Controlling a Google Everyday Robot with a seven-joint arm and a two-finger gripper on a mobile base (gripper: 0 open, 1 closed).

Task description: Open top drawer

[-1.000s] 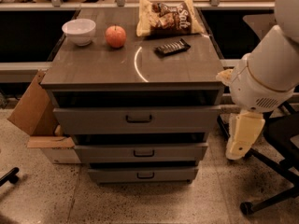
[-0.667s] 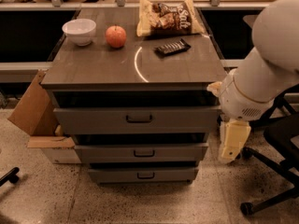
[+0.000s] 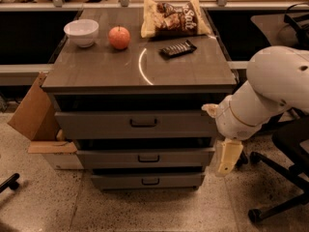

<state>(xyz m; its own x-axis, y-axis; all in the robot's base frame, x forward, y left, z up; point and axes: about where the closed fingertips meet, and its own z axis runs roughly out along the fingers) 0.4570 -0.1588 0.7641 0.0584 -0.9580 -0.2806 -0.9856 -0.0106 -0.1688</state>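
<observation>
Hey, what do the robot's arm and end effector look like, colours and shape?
The arm is made of bulky, smooth white rounded shells, with a thin tan ring at the wrist. The end effector, low beside the right edge of the drawer cabinet, is pale cream and blocky. No cables or markings show.

I see a cream gripper (image 3: 227,157) below the front right corner of the brown worktop (image 3: 96,69), a grey top drawer (image 3: 91,125) with dark pull (image 3: 143,123), red apple (image 3: 119,37), white bowl (image 3: 81,32).

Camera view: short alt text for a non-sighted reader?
The top drawer of a grey three-drawer cabinet looks shut, its pull untouched; the robot's gripper hangs beside the cabinet's right edge, level with the middle drawer. On top: white bowl, apple, snack bag, dark bar.
</observation>
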